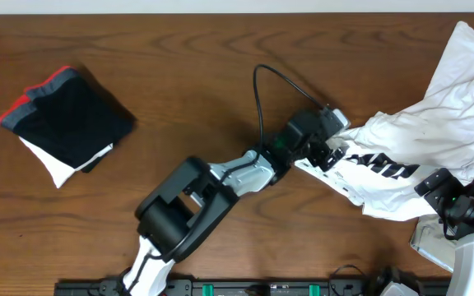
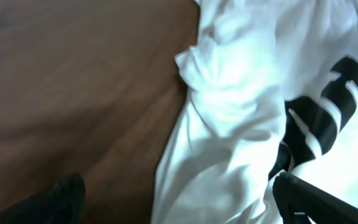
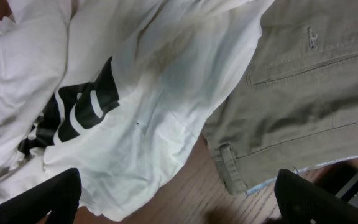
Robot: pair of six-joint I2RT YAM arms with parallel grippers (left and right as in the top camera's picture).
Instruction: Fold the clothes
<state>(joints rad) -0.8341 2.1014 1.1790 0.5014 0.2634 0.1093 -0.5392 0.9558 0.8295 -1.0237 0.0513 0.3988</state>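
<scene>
Creases everywhere: the white T-shirt (image 1: pixel 434 115) lies unfolded and bunched at the 3 o'clock side of the tabletop (image 1: pixel 179 49), with one flap running up toward 1 o'clock and out of the overhead view. Its black lettering (image 1: pixel 381 167) shows face up on the part nearest 6 o'clock, rippled by the folds.

At the shirt's 9 o'clock edge, the left fingers (image 1: pixel 327 148) sit right over the hem, released and spread wide, gripping nothing. The left wrist view confirms it: one tip hangs over bare wood at 7 o'clock, the other over cloth at 5 o'clock, and a thick ridge of fabric rises between them, with lettering off at 3 o'clock.

Down at the shirt's 5 o'clock corner, the right fingers (image 1: pixel 443 187) are just as wide apart, also holding nothing. From the right wrist camera the shirt fills everything from 9 to 12 o'clock. Its edge drapes over a pair of khaki trousers (image 3: pixel 309 93) at 3 o'clock, which show a seam, a pocket line and a belt loop. Both dark tips sit in the lower corners of that view.

The left arm (image 1: pixel 220 185) stretches in from 7 o'clock, and a black cable (image 1: pixel 259 90) loops above its wrist. Well apart, at the tabletop's 9 o'clock side, a dark folded garment (image 1: pixel 72 115) with red trim (image 1: pixel 23 103) rests on a white cloth (image 1: pixel 56 164).
</scene>
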